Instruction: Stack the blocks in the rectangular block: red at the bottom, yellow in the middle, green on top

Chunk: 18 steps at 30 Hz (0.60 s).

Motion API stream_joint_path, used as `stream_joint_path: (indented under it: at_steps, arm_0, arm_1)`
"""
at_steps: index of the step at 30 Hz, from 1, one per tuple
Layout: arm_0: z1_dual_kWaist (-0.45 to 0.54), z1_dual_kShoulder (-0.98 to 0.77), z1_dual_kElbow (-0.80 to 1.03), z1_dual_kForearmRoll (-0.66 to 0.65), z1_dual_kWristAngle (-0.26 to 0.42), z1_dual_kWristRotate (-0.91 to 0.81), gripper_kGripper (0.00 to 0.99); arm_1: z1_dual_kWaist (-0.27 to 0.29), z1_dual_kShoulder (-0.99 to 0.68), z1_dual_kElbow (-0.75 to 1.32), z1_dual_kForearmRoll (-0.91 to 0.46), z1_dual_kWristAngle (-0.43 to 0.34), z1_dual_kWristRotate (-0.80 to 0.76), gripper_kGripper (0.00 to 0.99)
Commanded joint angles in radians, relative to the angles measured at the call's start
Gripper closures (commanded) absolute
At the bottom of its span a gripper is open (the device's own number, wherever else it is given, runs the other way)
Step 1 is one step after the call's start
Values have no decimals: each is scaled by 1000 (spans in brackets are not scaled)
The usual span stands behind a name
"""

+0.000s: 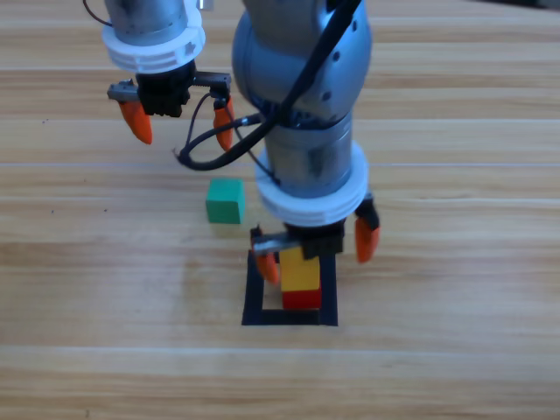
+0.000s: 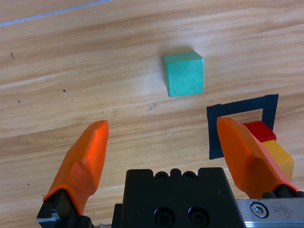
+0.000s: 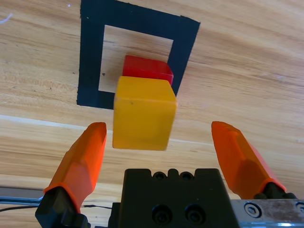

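The yellow cube (image 1: 300,273) sits on the red cube (image 1: 302,299) inside the black tape rectangle (image 1: 254,293). The right tool (image 1: 317,254) hangs over them, jaws wide apart, holding nothing. The teal-green cube (image 1: 225,200) lies on the bench (image 1: 455,262) at 10 o'clock of the rectangle — the left tool (image 1: 181,125), spread and empty, hovers at 11 o'clock beyond it.

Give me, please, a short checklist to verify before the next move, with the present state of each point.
1. Small matte red cube inside the black tape rectangle: ok, though it sits against one side.
2. Small matte yellow cube on top of the red cube: ok.
3. Right gripper released the yellow cube: ok, jaws open on either side of it, not touching.
4. Yellow cube squarely centred on the red: cannot tell.
5. Small matte teal-green cube free on the wooden table, outside the rectangle: ok.
6. Left gripper ready for the green cube: ok, open and above the table beyond it.
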<state>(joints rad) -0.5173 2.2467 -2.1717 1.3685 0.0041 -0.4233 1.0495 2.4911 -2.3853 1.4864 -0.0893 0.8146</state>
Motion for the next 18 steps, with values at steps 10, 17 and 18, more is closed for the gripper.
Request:
stream_joint_path:
  at_steps: [10,17,18]
  arm_0:
    - [-75,231,-100,-8,33,-74,11]
    - [-95,286,-126,-8,37,-103,21]
    - [-95,289,-126,-8,39,-103,21]
  arm_1:
    - [-60,-574,273,-66,-254,-224,1]
    - [-401,-891,1264,-1186,404,-686,19]
    - [-402,-893,1302,-1218,391,-703,21]
